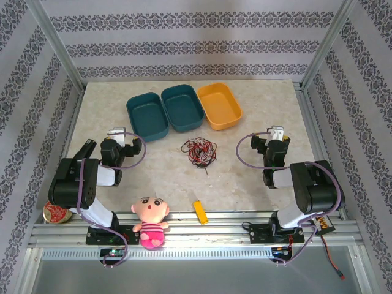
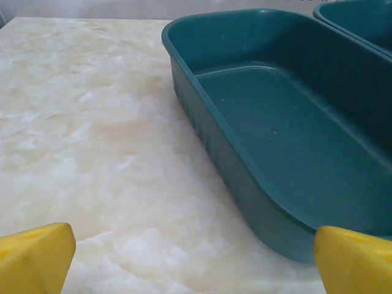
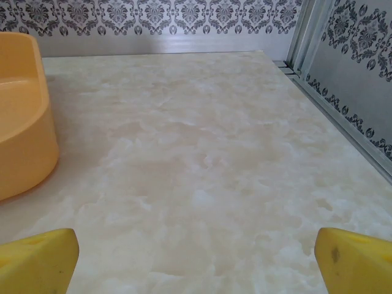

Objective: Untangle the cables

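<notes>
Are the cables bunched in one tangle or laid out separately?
Bunched: the cables form one small clump of overlapping red and black loops on the table.

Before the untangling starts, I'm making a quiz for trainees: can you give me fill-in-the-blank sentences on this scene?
Next to the orange tub stand ___ teal tubs.
The cables lie on the ___, not in a tub.
The left end effector and the right end effector are both ___.
Missing: two; table; open.
</notes>
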Controlling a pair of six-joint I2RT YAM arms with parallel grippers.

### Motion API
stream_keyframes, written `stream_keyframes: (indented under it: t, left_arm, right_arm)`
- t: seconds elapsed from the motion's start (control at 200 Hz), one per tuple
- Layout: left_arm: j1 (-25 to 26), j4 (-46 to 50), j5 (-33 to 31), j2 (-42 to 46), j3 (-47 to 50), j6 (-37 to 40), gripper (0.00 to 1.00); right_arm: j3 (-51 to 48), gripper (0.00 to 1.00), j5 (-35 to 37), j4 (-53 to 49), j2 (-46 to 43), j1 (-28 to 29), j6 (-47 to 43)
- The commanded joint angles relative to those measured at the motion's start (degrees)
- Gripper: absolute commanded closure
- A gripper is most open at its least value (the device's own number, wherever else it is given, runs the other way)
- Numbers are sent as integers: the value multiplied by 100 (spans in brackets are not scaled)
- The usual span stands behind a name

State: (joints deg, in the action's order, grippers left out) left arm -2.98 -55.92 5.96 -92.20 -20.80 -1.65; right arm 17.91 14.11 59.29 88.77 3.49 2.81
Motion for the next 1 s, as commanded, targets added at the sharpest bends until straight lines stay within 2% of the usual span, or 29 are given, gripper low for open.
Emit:
stream_keyframes:
  t: [0.0,0.56,0.715,0.994]
  left_arm:
    - [57,101,73,106,-100,86,1]
    - [50,125,64,106,-109,79,1]
    - [58,172,340,106,-135,174,1]
    - [57,170,336,106,-135,174,1]
  right_arm:
    - [116,2,-5,12,-20,-32,35]
    - [116,2,-13,13,-19,-32,28]
    - [116,2,-13,13,-22,-32,29]
    - [116,2,-14,13,-18,-32,35]
